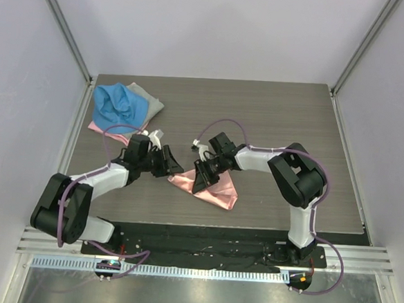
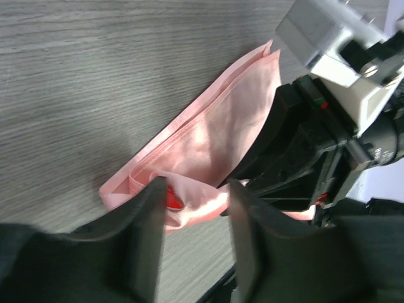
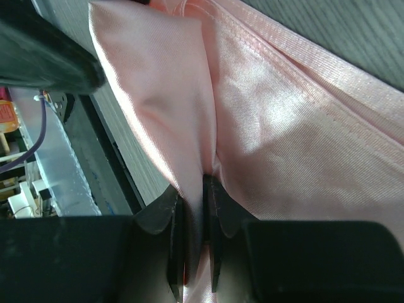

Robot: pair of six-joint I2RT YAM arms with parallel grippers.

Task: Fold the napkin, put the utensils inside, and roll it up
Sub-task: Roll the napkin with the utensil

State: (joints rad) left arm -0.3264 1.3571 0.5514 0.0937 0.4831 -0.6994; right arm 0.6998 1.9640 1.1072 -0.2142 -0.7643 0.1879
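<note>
The salmon-pink satin napkin (image 1: 217,189) lies folded on the table near the front middle. It also shows in the left wrist view (image 2: 214,132) and the right wrist view (image 3: 297,145). My right gripper (image 1: 201,179) is shut on a pinched fold of the napkin (image 3: 196,189) at its left part. My left gripper (image 1: 175,165) is open just left of the napkin, and the cloth's near end sits between its fingertips (image 2: 192,211). A small red spot (image 2: 172,199) shows inside that end fold. The spoon is out of view.
A blue cloth (image 1: 118,107) lies bunched at the back left, over a grey cloth (image 1: 150,101) and another pink cloth (image 1: 103,127). Grey walls stand on the left, back and right. The black base rail (image 1: 203,238) runs along the table's front edge.
</note>
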